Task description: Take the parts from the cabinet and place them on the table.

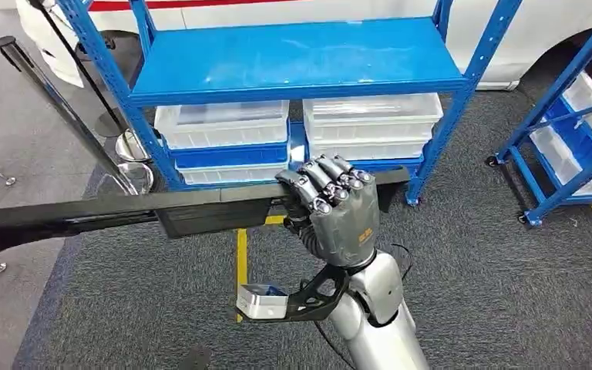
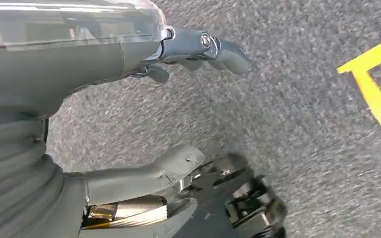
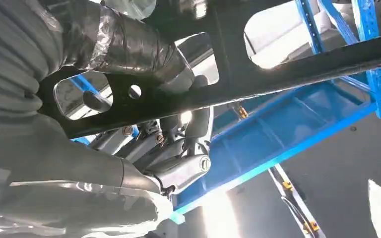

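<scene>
OK, I see the blue cabinet [image 1: 293, 62] across the upper frame, white bins [image 1: 223, 123] beneath its shelf. Long black part [image 1: 123, 212] crosses mid-frame from the left, right hand [image 1: 339, 212] gripping its end. Left hand [image 2: 198, 49] hangs over carpet, fingers loose, holding nothing.

Right arm [image 1: 374, 308]: silver, rising from the lower edge of the head view, forearm near upright; right hand [image 1: 338, 212] raised with its back toward the camera, fingers [image 1: 325, 185] curled over and gripping a long black part [image 1: 200, 210]; left hand [image 2: 129, 124] hanging toward the floor, thumb [image 2: 144, 174] and fingers [image 2: 203, 49] apart, holding nothing.
</scene>
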